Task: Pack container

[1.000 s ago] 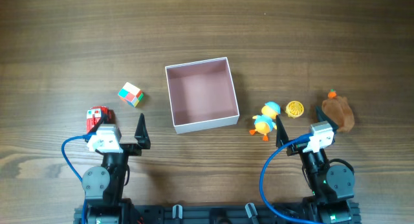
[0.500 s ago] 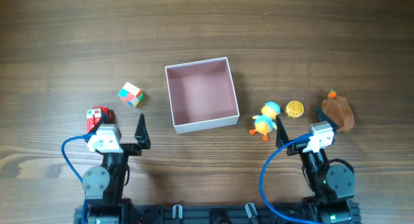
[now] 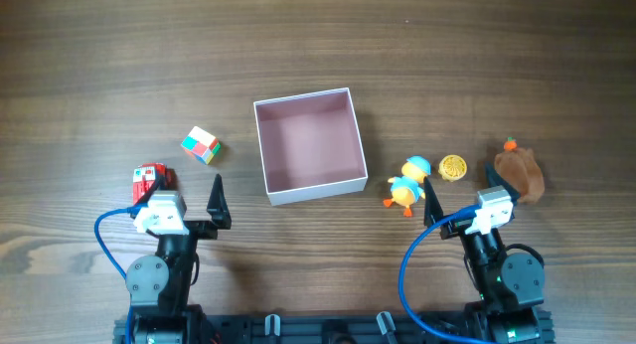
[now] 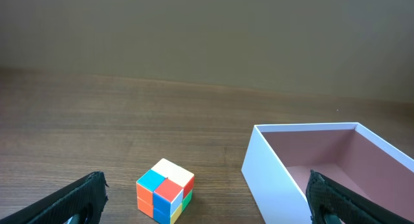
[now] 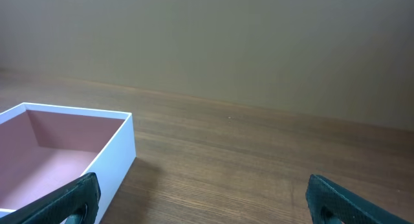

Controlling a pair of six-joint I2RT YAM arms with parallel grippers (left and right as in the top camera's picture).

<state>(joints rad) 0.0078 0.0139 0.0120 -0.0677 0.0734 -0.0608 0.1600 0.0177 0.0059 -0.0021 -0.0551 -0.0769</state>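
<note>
The container (image 3: 309,191), a square shallow white box with a pale pink inside, sits in the middle of the table with nothing in it. It also shows in the left wrist view (image 4: 275,179) and the right wrist view (image 5: 113,156). A multicoloured cube (image 3: 201,145) lies left of it, also in the left wrist view (image 4: 165,190). A red can-like toy (image 3: 151,175) lies beside the left arm. A duck toy (image 3: 407,184), a yellow disc (image 3: 453,168) and a brown toy with an orange tip (image 3: 520,172) lie to the right. My left gripper (image 3: 185,197) and right gripper (image 3: 462,193) are open and hold nothing.
The wooden table (image 3: 119,66) stretches bare behind the container. Both arm bases stand at the front edge, with blue cables (image 3: 109,247) looping beside them.
</note>
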